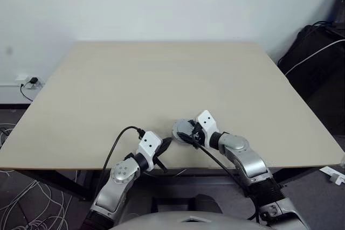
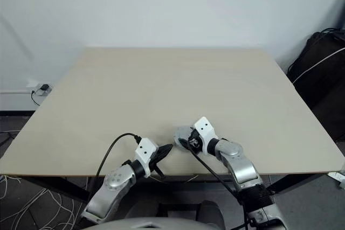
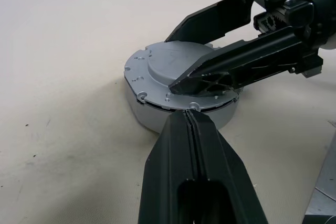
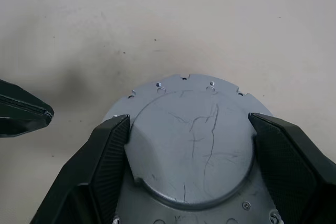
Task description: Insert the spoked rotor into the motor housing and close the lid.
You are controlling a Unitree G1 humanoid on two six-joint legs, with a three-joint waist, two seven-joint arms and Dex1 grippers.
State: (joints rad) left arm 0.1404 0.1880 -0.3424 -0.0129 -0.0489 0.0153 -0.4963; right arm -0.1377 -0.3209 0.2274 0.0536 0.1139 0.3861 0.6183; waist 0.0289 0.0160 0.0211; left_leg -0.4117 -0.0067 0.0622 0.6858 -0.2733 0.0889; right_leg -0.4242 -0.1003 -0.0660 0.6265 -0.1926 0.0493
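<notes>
The grey motor housing (image 3: 152, 118) sits on the table near its front edge, with the round silvery lid (image 4: 191, 145) lying on top, plain raised-centre face up. My right gripper (image 4: 190, 153) reaches over it from the right. Its fingers (image 4: 107, 163) press against both sides of the lid's raised centre. My left gripper (image 3: 192, 119) is shut, and its tip is close beside the housing's side wall, on the left. The same pair of grippers shows in the head view, left gripper (image 1: 168, 143) and right gripper (image 1: 184, 132). The spoked rotor is hidden.
The beige table (image 1: 161, 74) stretches away behind the housing. A black bag with a white cable (image 1: 315, 52) stands past the table's right edge. Loose cables (image 1: 21, 197) lie on the floor at the left, below a wall socket (image 1: 29, 82).
</notes>
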